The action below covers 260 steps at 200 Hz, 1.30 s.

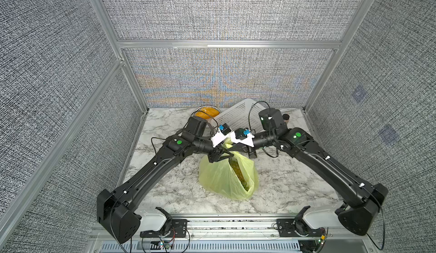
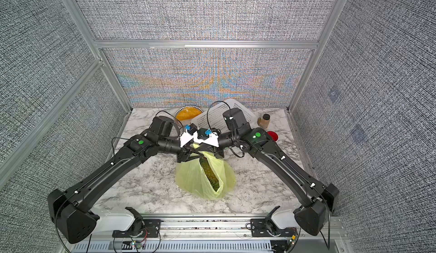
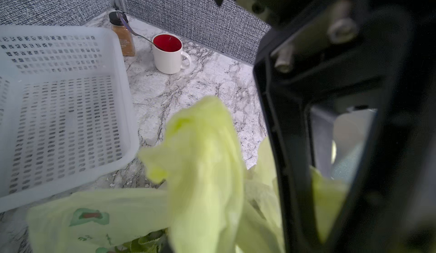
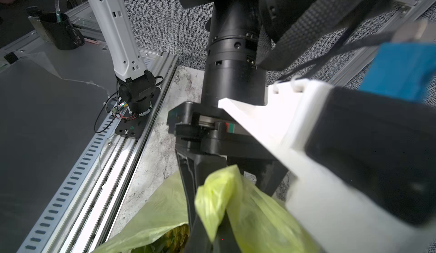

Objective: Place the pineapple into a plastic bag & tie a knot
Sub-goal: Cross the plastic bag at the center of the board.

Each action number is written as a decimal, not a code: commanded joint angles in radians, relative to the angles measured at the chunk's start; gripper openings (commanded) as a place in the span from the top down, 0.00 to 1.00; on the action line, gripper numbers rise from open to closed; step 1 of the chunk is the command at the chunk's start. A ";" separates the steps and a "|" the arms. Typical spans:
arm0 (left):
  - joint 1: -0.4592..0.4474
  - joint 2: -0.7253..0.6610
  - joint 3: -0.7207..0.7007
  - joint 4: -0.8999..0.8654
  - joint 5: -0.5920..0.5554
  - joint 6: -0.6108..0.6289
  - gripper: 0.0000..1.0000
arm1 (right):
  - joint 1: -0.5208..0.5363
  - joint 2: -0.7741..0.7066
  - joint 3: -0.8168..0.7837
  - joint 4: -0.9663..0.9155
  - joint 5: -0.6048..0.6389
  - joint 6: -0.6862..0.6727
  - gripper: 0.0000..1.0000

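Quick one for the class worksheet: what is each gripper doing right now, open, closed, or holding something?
Left gripper: open, jaws apart at the handles of the plastic bag, gripping nothing.
Right gripper: closed, pinching a handle of the plastic bag.

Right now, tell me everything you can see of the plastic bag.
The plastic bag is thin, translucent yellow-green film with avocado prints, sitting crumpled on the marble table. Its mouth gapes, showing the pineapple inside. A bunched handle strip rises between the open left hand and the shut right hand, apparently pinching it.
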 commanded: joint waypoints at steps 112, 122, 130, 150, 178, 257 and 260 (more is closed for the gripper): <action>-0.012 -0.031 -0.102 0.215 -0.026 0.093 1.00 | -0.070 -0.180 -0.020 0.170 0.251 0.757 0.37; -0.011 -0.030 -0.103 0.218 -0.021 0.098 1.00 | -0.099 -0.177 -0.030 0.194 0.293 0.902 0.37; -0.011 -0.030 -0.105 0.221 -0.017 0.101 1.00 | -0.121 -0.166 -0.038 0.203 0.304 0.996 0.39; -0.010 -0.029 -0.107 0.226 -0.013 0.102 1.00 | -0.133 -0.116 -0.057 0.217 0.240 1.120 0.41; -0.011 -0.026 -0.104 0.219 -0.011 0.104 1.00 | -0.128 -0.050 -0.041 0.209 0.091 1.134 0.37; -0.010 -0.002 -0.079 0.199 -0.005 0.113 1.00 | -0.123 -0.016 -0.054 0.139 0.009 1.033 0.30; -0.010 -0.001 -0.078 0.197 -0.005 0.113 1.00 | -0.122 -0.014 -0.052 0.136 0.009 1.030 0.30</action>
